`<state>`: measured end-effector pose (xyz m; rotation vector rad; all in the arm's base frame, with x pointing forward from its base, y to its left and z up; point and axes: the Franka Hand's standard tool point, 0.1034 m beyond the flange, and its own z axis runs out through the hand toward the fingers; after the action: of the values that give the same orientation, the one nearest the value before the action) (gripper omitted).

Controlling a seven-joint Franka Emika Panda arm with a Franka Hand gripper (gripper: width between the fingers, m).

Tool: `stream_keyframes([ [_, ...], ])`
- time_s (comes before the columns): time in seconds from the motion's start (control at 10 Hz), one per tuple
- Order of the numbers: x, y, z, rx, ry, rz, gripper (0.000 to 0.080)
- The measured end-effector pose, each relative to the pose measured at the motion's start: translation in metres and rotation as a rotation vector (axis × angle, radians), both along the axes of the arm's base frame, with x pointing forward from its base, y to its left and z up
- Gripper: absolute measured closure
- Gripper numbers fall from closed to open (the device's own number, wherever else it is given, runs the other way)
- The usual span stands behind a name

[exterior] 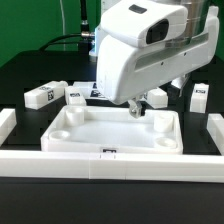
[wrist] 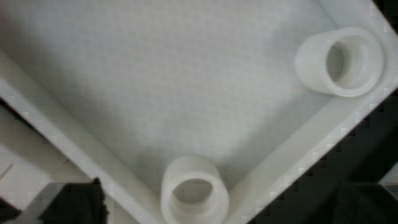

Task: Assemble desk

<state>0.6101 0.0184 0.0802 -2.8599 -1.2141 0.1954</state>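
The white tray-like tabletop lies in the middle of the table with its open side up. My gripper hangs low over its far right corner, jaws apart and holding nothing. In the wrist view the tabletop's floor fills the frame, with two round corner sockets. The nearer socket lies between my gripper's dark fingertips. White block legs with tags lie behind the tabletop: two at the exterior view's left and two at its right.
Long white border bars frame the work area at the front, at the exterior view's left and at its right. The marker board lies behind the tabletop, partly hidden by the arm. Cables hang at the back.
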Motion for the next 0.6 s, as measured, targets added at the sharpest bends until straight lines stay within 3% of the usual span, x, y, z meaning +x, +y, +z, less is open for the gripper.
stream_keyframes([
  [0.2,-0.016,-0.01,0.003,0.019,-0.115,0.128,0.015],
  [0.3,-0.025,-0.011,0.0,0.023,-0.116,0.109,0.015],
  [0.6,-0.025,-0.011,-0.001,0.022,-0.11,0.092,0.015],
])
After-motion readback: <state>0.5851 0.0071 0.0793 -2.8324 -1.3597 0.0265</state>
